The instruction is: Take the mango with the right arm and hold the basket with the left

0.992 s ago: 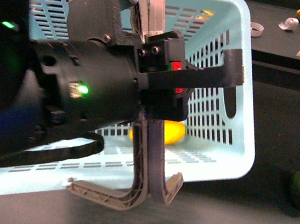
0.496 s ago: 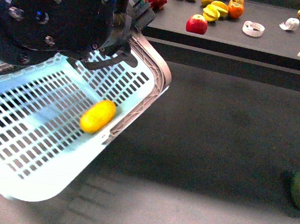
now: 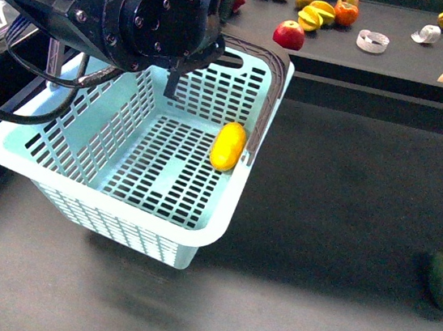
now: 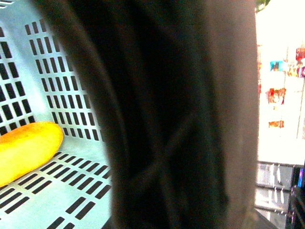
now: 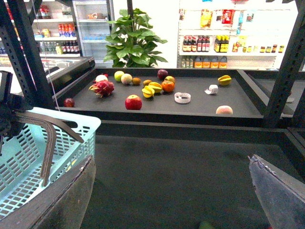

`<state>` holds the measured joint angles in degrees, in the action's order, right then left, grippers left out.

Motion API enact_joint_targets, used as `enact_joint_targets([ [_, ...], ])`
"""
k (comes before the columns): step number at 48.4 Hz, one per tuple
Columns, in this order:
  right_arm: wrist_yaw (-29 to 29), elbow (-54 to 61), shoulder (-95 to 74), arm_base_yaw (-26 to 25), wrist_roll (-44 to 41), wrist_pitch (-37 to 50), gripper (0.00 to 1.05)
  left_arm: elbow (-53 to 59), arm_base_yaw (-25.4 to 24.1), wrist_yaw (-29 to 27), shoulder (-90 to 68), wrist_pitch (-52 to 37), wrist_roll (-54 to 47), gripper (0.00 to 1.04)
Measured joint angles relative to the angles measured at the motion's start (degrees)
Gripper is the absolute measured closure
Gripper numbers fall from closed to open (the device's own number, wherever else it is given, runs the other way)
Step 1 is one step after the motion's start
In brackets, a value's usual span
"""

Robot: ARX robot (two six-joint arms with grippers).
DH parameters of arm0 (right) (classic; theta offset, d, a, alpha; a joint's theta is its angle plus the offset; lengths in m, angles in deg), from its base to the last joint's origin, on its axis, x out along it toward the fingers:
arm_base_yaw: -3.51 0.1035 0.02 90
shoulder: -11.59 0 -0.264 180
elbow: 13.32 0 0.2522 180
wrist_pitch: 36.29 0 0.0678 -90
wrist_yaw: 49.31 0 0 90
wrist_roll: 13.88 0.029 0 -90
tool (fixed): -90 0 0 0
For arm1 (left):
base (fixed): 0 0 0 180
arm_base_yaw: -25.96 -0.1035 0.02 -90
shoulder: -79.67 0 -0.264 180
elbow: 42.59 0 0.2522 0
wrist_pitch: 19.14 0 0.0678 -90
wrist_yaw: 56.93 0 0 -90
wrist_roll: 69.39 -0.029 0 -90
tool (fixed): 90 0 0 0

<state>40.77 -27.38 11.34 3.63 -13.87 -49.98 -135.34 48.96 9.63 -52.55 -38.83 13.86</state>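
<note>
The mango (image 3: 228, 145), likely smooth, firm and slippery, is best gripped across its middle; basket (image 3: 123, 165) looks light. Right gripper (image 5: 171, 191) fingers are spread wide; left gripper's can't be told.

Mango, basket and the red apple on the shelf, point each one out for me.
mango (image 3: 228, 146), front view, middle of its yellow skin.
basket (image 3: 196, 236), front view, near corner of its rim.
red apple (image 3: 288, 35), front view, middle of the fruit.
</note>
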Motion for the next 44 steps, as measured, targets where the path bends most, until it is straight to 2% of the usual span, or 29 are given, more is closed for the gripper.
enact_joint_targets([
  [16,0.0,0.0,0.0,0.0,0.0,0.0,0.08,-5.1,-2.3,-2.6,-5.9,0.7,3.7,0.89],
  [23,0.0,0.0,0.0,0.0,0.0,0.0,0.08,-5.9,-2.6,-2.7,-5.8,5.9,2.2,0.69],
  [31,0.0,0.0,0.0,0.0,0.0,0.0,0.08,1.2,-2.4,-3.8,-0.8,5.6,-2.3,0.33],
  [36,0.0,0.0,0.0,0.0,0.0,0.0,0.08,8.0,-2.4,-3.1,5.1,2.4,-5.2,0.15],
  [40,0.0,0.0,0.0,0.0,0.0,0.0,0.08,14.1,-2.6,-2.7,11.0,-1.4,-7.7,0.05],
  [44,0.0,0.0,0.0,0.0,0.0,0.0,0.08,23.3,-4.1,-2.1,19.5,-5.5,-11.3,0.06],
])
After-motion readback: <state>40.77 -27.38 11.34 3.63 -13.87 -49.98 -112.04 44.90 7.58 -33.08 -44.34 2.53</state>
